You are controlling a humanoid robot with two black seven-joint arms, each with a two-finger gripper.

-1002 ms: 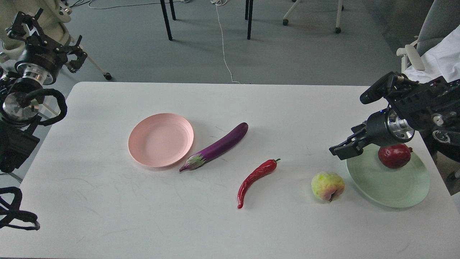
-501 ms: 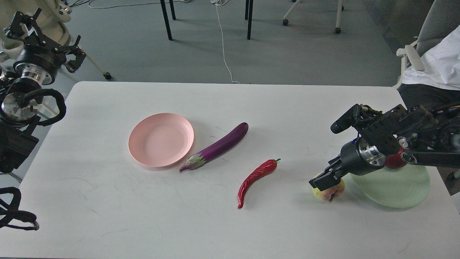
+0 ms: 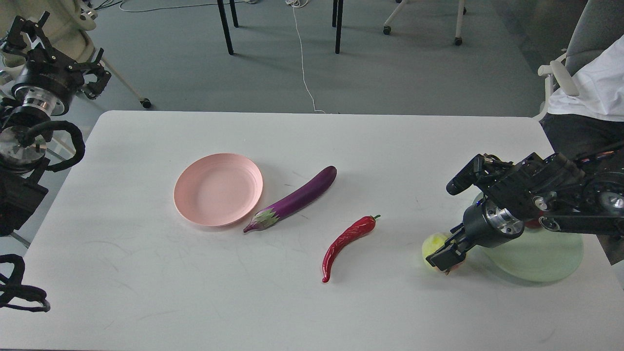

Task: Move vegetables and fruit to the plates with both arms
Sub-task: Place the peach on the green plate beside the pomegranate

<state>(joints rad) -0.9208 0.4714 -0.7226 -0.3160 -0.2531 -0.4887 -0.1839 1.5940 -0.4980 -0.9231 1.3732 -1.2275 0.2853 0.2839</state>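
The yellow-green fruit lies on the table just left of the pale green plate. My right gripper is down on the fruit and covers its right side; its dark fingers overlap, so I cannot tell how the jaws stand. The pomegranate sits on the green plate, nearly all hidden behind my right arm. The purple eggplant lies right of the pale pink plate, its calyx at the rim. The red chili pepper lies in the table's middle. My left gripper is raised off the table's far left corner, fingers spread, empty.
The white table ends close behind the green plate on the right. Chair and table legs and a cable lie on the floor beyond. A seated person in white is at the right edge.
My right gripper moved left and down from above the green plate onto the yellow-green fruit, hiding the pomegranate. My left gripper stayed nearly in place.
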